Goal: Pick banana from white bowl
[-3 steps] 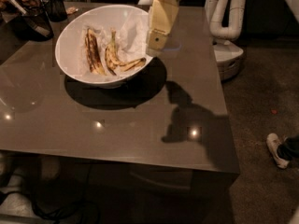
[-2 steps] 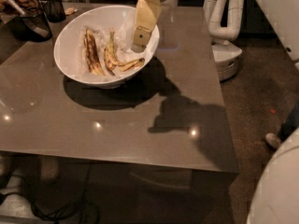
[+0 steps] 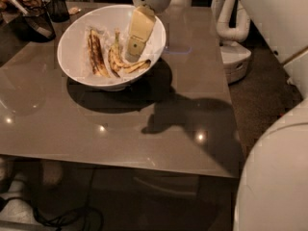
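Above white bowl [image 3: 109, 18] — pincer [image 3: 133, 55] over banana [image 3: 117, 62]

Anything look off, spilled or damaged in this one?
Nothing spilled. Only the fruit stands out: the banana bunch and the single banana in the white bowl are brown-blotched, overripe. The gripper comes down above the bowl toward the bunch.

The cream-coloured gripper [image 3: 131, 56] is above the big glossy white bowl [image 3: 72, 40], blocking the bowl's far rim and probably a bit of the spotty yellow two-banana bunch [image 3: 118, 61]. Left of the bowl, a dark see-through container [image 3: 34, 22] gets chopped off by the frame edge.
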`<act>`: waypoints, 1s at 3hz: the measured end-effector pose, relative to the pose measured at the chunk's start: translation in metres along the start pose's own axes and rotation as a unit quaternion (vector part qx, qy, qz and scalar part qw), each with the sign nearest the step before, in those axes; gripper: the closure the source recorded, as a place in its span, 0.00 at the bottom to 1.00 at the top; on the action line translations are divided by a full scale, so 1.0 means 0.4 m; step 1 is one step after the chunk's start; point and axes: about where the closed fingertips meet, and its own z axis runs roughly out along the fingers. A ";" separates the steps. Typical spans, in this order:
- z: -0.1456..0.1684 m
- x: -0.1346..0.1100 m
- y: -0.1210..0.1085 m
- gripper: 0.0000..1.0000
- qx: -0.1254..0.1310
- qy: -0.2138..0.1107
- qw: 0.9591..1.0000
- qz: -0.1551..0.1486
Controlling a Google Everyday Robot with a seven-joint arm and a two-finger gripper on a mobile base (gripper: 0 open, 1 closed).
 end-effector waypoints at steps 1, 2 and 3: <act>0.079 -0.015 -0.001 0.00 -0.025 0.029 0.999 0.030; 0.128 -0.033 -0.009 0.00 -0.030 0.052 0.997 0.049; 0.135 -0.052 -0.024 0.00 -0.020 0.039 0.998 0.048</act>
